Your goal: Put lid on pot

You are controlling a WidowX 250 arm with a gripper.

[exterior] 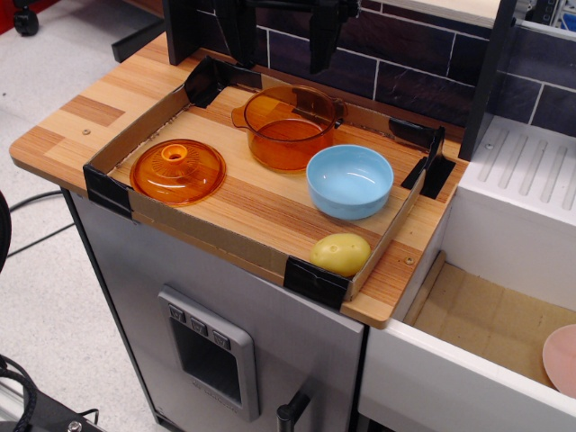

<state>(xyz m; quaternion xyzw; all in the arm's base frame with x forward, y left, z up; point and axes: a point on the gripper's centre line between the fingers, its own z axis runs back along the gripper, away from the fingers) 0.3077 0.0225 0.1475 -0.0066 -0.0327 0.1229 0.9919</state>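
Pot (290,126) sitting open at the back of the desk (72,126), lid (178,171) lying front-left of the pot, blue bowl (350,181) touching the pot's front-right, yellow potato (340,254) well in front of the pot, jaws (281,34) hanging spread and empty above the pot.

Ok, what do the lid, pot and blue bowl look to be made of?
The lid and the pot look like transparent amber glass, though clear plastic is possible: the wood grain shows through both and their rims catch glossy highlights. The bowl is opaque light blue with a smooth, softly shiny finish, so glazed ceramic or plastic; the view cannot settle which.
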